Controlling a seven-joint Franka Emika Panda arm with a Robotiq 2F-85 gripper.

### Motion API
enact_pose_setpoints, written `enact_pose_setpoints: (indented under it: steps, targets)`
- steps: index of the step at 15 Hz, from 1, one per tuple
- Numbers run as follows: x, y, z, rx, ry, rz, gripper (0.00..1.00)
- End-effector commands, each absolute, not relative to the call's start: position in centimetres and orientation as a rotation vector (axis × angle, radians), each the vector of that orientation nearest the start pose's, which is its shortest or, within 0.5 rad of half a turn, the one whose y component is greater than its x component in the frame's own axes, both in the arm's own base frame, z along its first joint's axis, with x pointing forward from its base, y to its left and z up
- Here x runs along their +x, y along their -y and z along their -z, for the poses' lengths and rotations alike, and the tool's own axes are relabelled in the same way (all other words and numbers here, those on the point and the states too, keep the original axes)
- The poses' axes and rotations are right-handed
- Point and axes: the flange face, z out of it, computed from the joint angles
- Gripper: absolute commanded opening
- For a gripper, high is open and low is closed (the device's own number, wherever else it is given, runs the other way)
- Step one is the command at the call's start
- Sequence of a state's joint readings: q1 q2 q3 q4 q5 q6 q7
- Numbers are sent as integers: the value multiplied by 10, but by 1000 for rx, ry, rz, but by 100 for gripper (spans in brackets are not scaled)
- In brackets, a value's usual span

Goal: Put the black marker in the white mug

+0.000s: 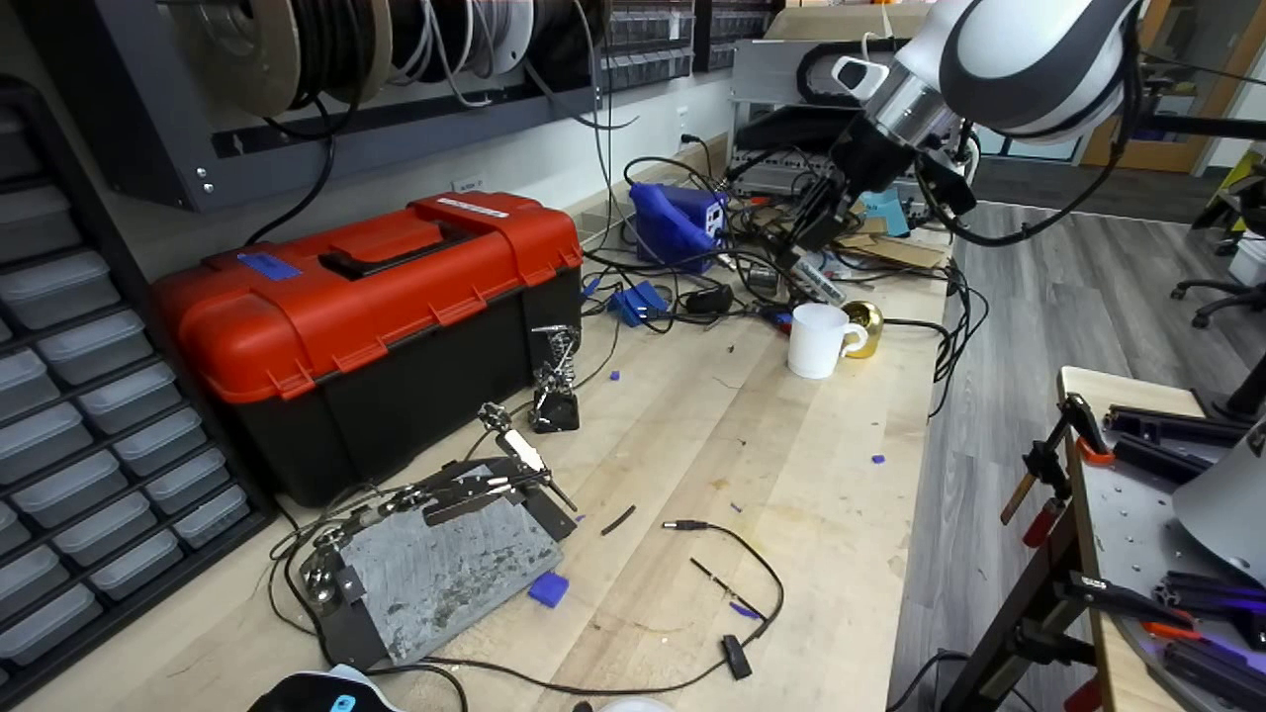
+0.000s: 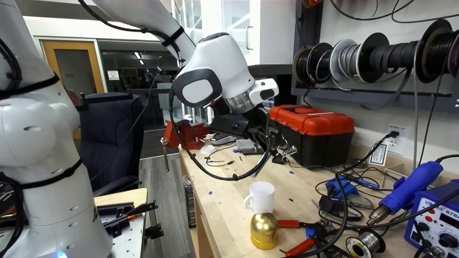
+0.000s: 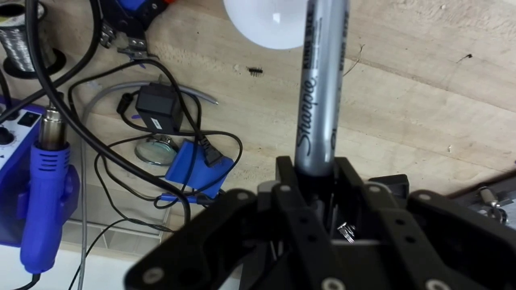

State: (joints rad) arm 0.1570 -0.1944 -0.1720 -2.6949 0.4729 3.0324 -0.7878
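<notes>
Tool (image 3: 315, 171) pinched close on the dark end of the black marker (image 3: 320, 108), leaving its silver length slanting down free, probably for dropping in endwise; lower, left of the gold dome (image 1: 870, 321) in an exterior view, the white mug (image 1: 811, 346) stands on the desk (image 1: 682, 445).

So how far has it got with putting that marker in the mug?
Picking up looks done: the gripper is closed on one end of the marker. In hand: it is held tilted above the table. Left: getting it into the white mug, as an exterior view shows it outside, and letting go.
</notes>
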Motion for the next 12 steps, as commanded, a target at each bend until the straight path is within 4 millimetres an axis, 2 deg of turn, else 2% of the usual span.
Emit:
enact_pose_setpoints:
  steps: [1,12]
  targets:
    - [441,45,-344,-2992,483,850,5]
    - [459,48,-339,-2994,524,830,5]
